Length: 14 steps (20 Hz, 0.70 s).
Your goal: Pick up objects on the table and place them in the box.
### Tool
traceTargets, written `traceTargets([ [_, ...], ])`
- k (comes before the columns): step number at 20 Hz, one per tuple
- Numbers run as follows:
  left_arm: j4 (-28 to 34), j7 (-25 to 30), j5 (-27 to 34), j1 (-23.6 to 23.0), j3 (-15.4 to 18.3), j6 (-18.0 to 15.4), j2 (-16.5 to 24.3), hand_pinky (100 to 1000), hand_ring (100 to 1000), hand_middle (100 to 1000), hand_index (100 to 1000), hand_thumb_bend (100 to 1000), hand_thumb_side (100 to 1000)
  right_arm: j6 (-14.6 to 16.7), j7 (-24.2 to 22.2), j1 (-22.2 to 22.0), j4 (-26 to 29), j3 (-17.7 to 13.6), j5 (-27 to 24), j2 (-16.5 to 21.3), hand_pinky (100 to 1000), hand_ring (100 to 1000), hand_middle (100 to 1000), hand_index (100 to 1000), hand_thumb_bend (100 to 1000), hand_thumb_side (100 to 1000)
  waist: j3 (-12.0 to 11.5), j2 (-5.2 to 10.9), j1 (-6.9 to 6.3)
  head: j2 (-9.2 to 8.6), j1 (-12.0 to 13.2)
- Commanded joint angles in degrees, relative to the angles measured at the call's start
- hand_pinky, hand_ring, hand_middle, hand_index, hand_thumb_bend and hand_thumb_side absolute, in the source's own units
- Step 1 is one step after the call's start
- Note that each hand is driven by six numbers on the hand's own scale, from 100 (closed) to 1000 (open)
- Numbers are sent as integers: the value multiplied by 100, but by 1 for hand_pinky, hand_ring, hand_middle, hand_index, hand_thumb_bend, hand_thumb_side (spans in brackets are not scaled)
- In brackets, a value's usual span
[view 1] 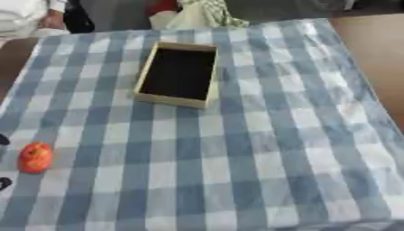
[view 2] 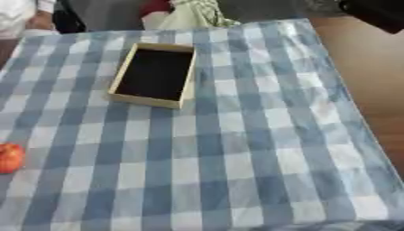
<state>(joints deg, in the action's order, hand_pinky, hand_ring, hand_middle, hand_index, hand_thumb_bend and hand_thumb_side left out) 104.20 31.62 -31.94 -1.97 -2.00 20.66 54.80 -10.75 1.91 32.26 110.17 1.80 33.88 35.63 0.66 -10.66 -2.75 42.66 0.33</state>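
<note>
A small red-orange, fruit-like object [view 1: 34, 157] lies on the checked cloth near the table's left edge. The box [view 1: 170, 100], a shallow tan tray with a dark inside, sits farther back, left of centre, and nothing shows inside it. Two dark bits at the left edge, just above and below the red object, look like parts of my left hand [view 1: 3, 183]; they sit close beside the object, and contact cannot be made out. A black shape in the upper right corner of the right eye view appears to be my right arm or hand [view 2: 380, 13], far from both.
A blue-and-white checked cloth [view 1: 236, 158] covers the table. Bare brown table shows along the right side [view 2: 371, 67]. People and a white bag [view 1: 189, 18] stand beyond the far edge.
</note>
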Motion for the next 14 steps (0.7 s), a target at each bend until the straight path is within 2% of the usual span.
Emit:
traceTargets([
  [1, -27, -99, -152, 55, -2, -51, 104, 894, 855, 810, 841, 415, 121, 6, 28, 85, 14, -42, -47, 96, 736, 735, 772, 832, 331, 762, -20, 52, -1, 8, 19],
  [6, -126, -428, -186, 161, -88, 7, 27, 868, 840, 805, 836, 349, 108, 16, 18, 109, -2, -23, -68, 80, 736, 735, 771, 832, 333, 769, -17, 37, 12, -2, 14],
  [14, -392, -397, 88, 501, -287, -46, -58, 868, 858, 829, 854, 426, 100, 27, 12, 148, -10, -8, -89, 40, 734, 733, 770, 830, 336, 774, 12, 8, 16, -33, 45],
])
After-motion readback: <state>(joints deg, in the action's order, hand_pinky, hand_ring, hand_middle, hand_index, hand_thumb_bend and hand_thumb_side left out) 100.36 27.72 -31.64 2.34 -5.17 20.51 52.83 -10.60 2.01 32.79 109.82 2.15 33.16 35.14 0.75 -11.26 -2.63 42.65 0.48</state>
